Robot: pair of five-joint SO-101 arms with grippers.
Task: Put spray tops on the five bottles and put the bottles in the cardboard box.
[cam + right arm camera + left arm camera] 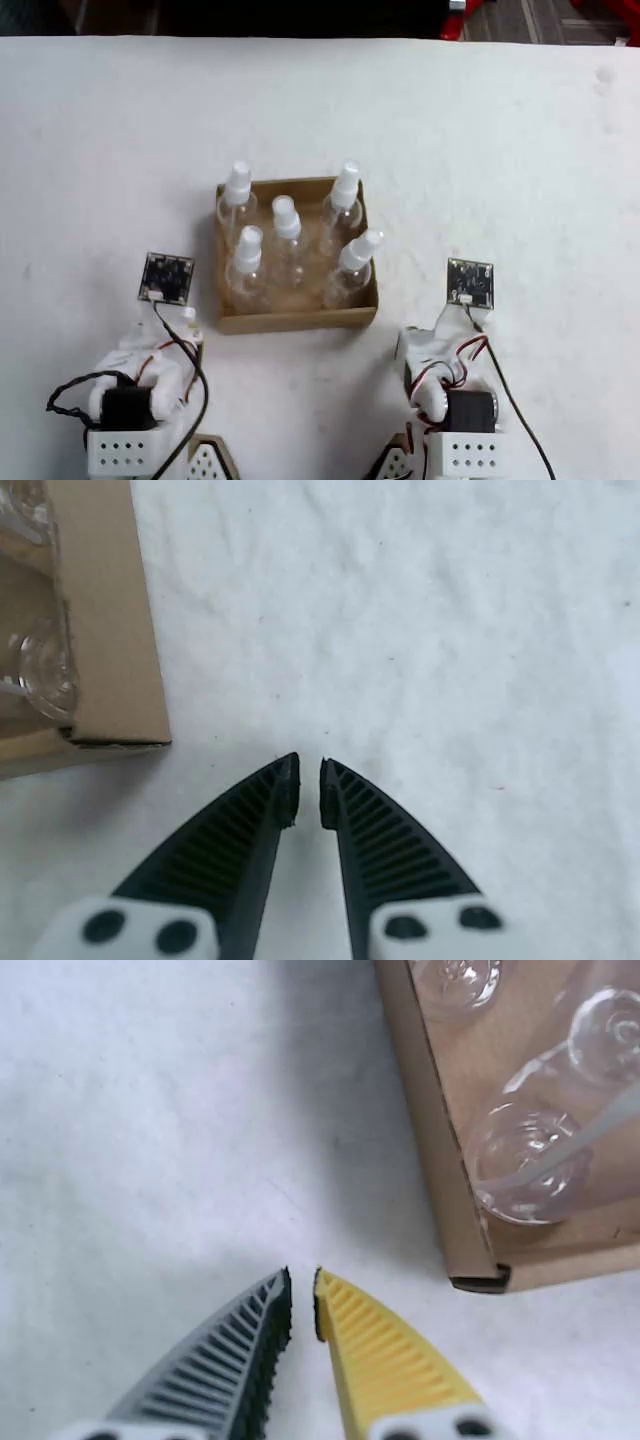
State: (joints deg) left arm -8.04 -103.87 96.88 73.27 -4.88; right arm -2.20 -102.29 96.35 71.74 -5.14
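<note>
Bottles (287,250), five of them, clear plastic with white spray tops (285,212) already fitted, stand in the shallow brown cardboard box (295,320) at the middle of the white, slightly rough table (100,150). Their long axes point up, though the near right one leans.

From left to right, my left gripper (302,1305) comes first, with one ribbed grey finger and one ribbed yellow. The fingers are pressed nearly together, with a thin slit at the tips and nothing between them. It hangs over bare table just off the box's near left corner, so the box lies ahead and to its right. The box sits between my arms, about equally near to each. My right gripper (308,792), with two ribbed black fingers, is likewise closed on nothing. It is just off the near right corner, with the box ahead and to its left. I judge the task finished, with no grasp left to make.
</note>
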